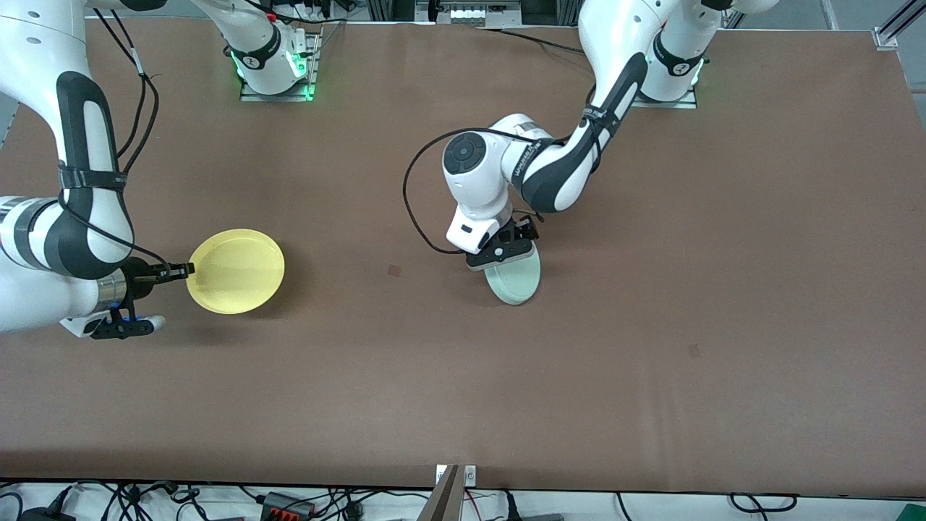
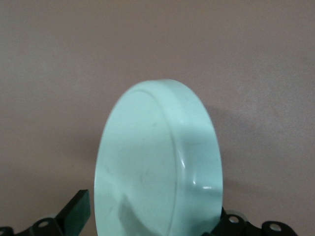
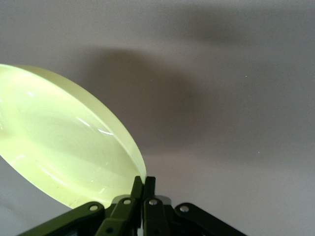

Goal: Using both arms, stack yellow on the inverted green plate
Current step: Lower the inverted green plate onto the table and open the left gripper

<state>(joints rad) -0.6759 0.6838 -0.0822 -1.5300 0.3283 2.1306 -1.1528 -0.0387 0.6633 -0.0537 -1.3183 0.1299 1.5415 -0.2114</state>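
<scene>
Green plate (image 1: 515, 281) is seen nearest the front camera, mid-table, tilted steeply on edge, its rim between the spread fingers of the left gripper (image 1: 506, 250); no firm hold is evident. A drop or roll is judged likely, with the plate landing right-side up or skidding off target. Yellow plate (image 1: 236, 270) is held above the table (image 1: 651, 362) toward the right arm's end, pinched at its rim by the shut right gripper (image 1: 181, 271); an edge pinch may let it sag or slip. Nothing else is seen on the table between the plates.
</scene>
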